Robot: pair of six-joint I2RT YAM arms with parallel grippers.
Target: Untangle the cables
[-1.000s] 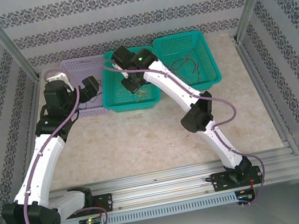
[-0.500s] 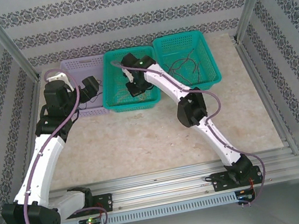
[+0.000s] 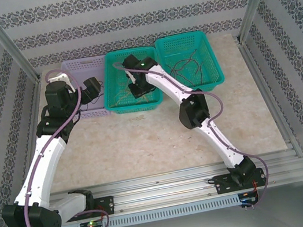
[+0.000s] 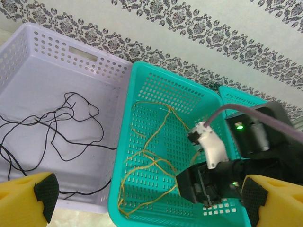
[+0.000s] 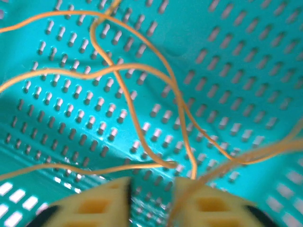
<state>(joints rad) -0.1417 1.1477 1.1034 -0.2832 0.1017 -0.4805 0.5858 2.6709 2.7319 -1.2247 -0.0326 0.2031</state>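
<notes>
Down inside the middle teal basket, I saw my right gripper narrowly spread and pinching nothing, the yellow cables looping just ahead of it, running mostly away lengthwise.

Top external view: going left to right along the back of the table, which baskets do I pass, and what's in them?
Lilac perforated plastic basket → teal perforated plastic basket holding thin yellow wires → second teal perforated plastic basket holding thin dark wires.

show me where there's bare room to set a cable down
Bare table between the baskets and the rail, and right of the right teal basket. Crowded: middle basket holds yellow cables and the right pincer; lilac basket holds a black cable.
</notes>
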